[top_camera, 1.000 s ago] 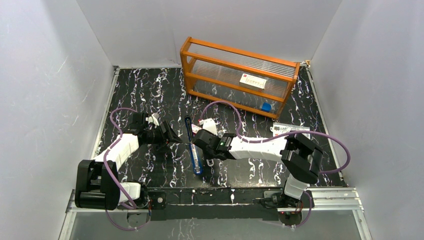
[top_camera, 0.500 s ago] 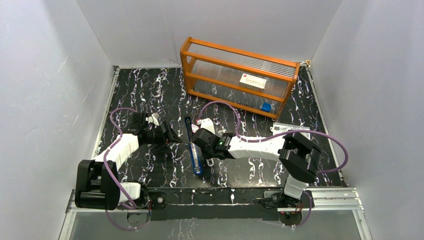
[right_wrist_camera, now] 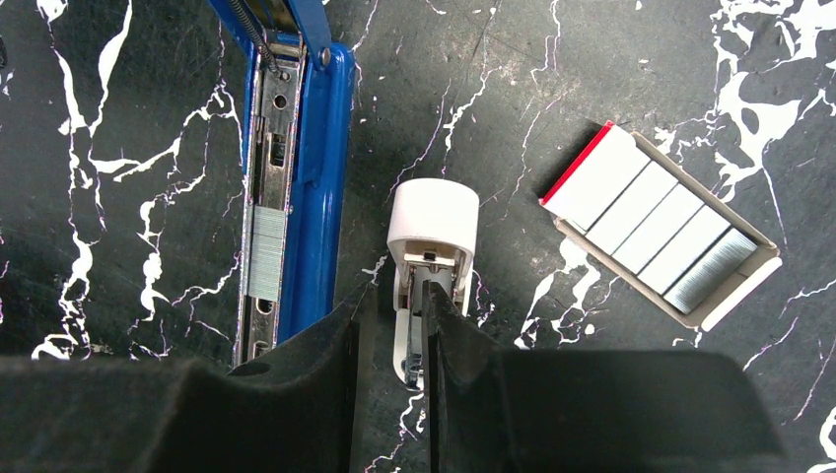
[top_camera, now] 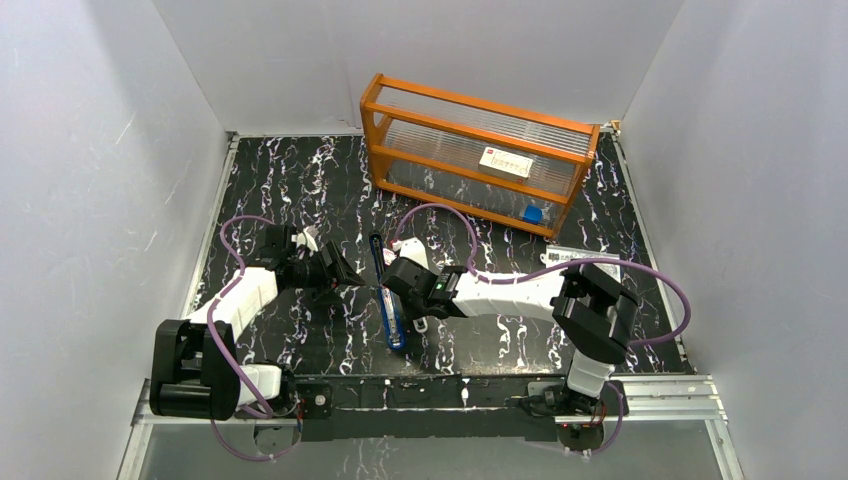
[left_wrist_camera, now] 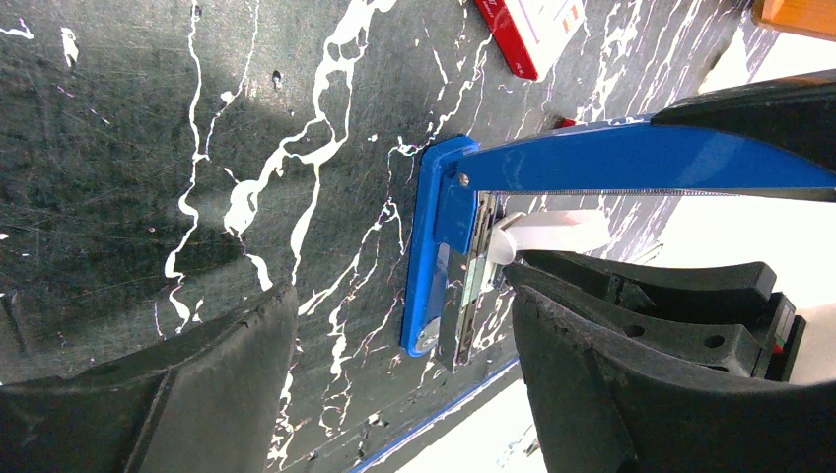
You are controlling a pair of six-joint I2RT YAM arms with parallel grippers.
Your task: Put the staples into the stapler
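Black-marbled worktop (top_camera: 290, 190), taken left to right for you. Your left gripper (top_camera: 348, 274) sits low on the left-edge side of the stapler, jaws wide apart w/ nothing btwn them.

Next, the stapler (right_wrist_camera: 315, 168) lies near the middle of the near edge. It's hinged open, w/ the top arm (left_wrist_camera: 631, 158) lifted clear of the metal channel (right_wrist_camera: 264, 138). One strip of the staples (right_wrist_camera: 266, 251) already sits in that channel, so the loading part looks done, imo.

Just beside the stapler's right flank, your right gripper (right_wrist_camera: 392, 307) is pinched nearly shut on the tail of a small white object (right_wrist_camera: 434, 212), which isn't a task item. Further right, apart from it, the open box (right_wrist_camera: 734, 293) shows spare strips (right_wrist_camera: 651, 222) in a row. An orange rack (top_camera: 480, 101) stands toward the far-right corner.

Left to do, as I judge it: let go of the white object, fold the top arm down and shut the stapler.
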